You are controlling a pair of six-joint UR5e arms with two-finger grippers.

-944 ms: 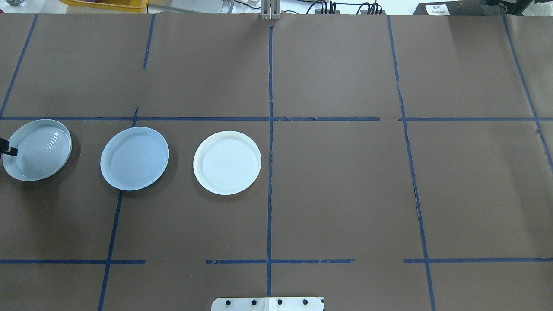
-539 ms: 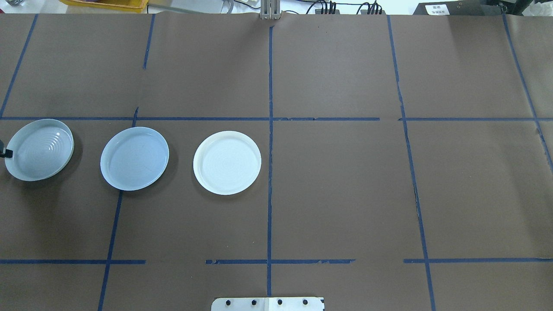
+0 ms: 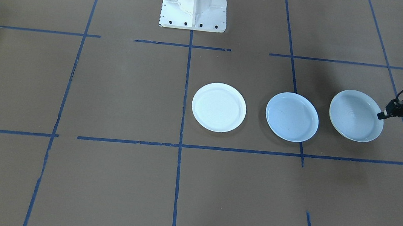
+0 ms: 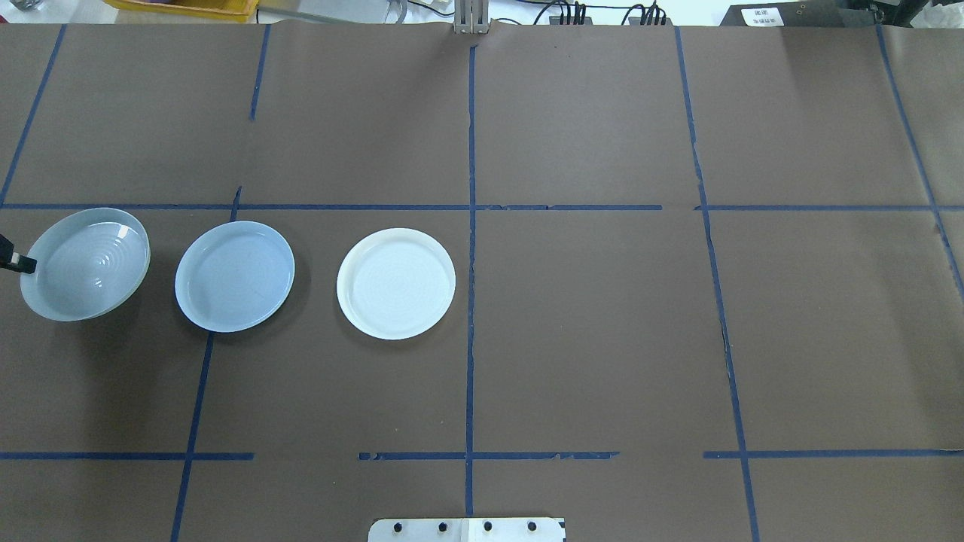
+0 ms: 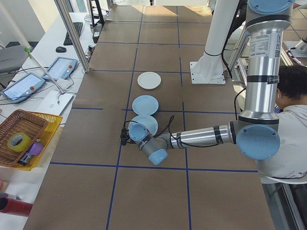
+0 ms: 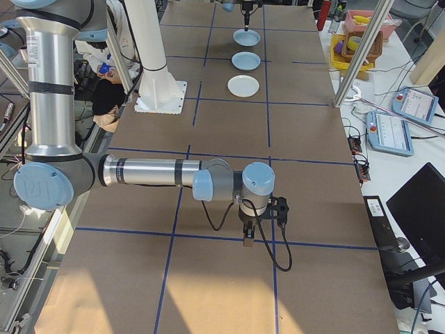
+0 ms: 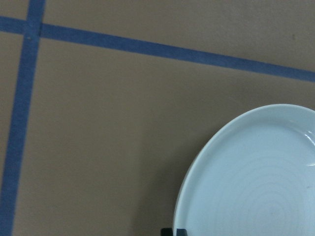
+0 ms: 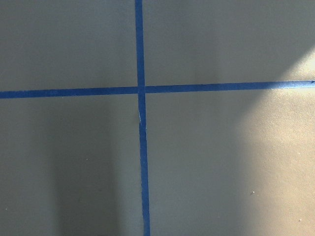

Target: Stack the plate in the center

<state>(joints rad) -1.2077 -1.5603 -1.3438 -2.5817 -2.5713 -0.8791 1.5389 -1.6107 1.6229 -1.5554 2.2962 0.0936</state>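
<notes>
Three plates sit in a row on the brown counter [image 4: 572, 316], and my left end effector [image 3: 380, 115] is at the outer edge of the end one. That ringed plate [image 4: 85, 263] is tipped up, with the rim on the end effector's side raised, so I judge it is being lifted to go onto the next plate. I think holding it by the rim leaves its bottom free to land flat.

Just past the far rim of the ringed plate is the smooth bluish plate [image 4: 234, 275], the middle one of the row. It lies flat on the counter and nothing touches it. Farther on the same way is the whitest plate [image 4: 396, 283], also flat and alone.

My left end effector looks nearly pressed together, pinching the thin rim of the ringed plate. Only its dark tip shows in the overhead view, and the left wrist view shows just a small dark bit at the plate's edge.

My right end effector [image 6: 247, 240] hangs far away over bare counter. I cannot tell if it is spread or pressed together.
</notes>
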